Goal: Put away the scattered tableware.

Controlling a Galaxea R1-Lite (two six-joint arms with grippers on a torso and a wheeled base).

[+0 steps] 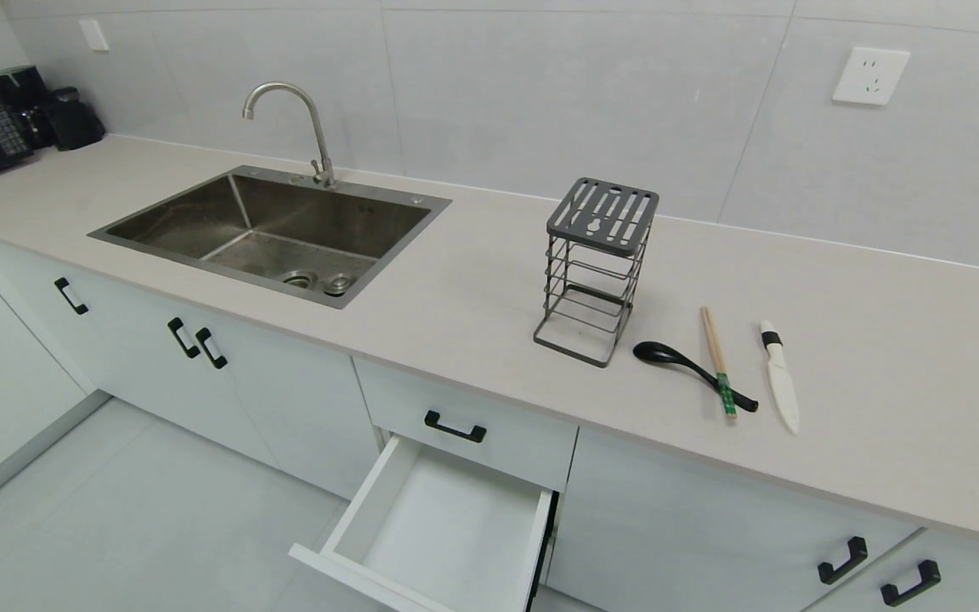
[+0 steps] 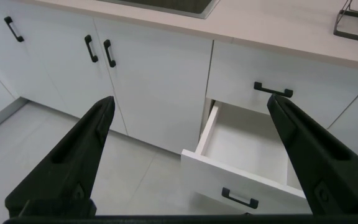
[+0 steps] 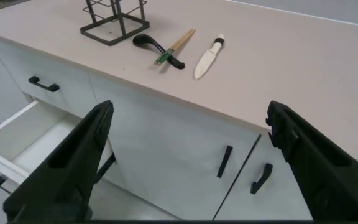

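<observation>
tableware: black spoon (image 1: 693, 367), chopsticks (image 1: 717, 361) and white knife (image 1: 780, 378) are lying on the surface (image 1: 455, 306) beside the rack (image 1: 596, 272)
left tool (image 2: 191, 104): hanging released, facing the open drawer (image 2: 247, 149)
right tool (image 3: 190, 111): hanging released too

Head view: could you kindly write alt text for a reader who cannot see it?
A black spoon, chopsticks crossing its handle and a white knife lie on a pale counter right of a grey wire rack. A sink sits farther left; a drawer below stands open.
</observation>
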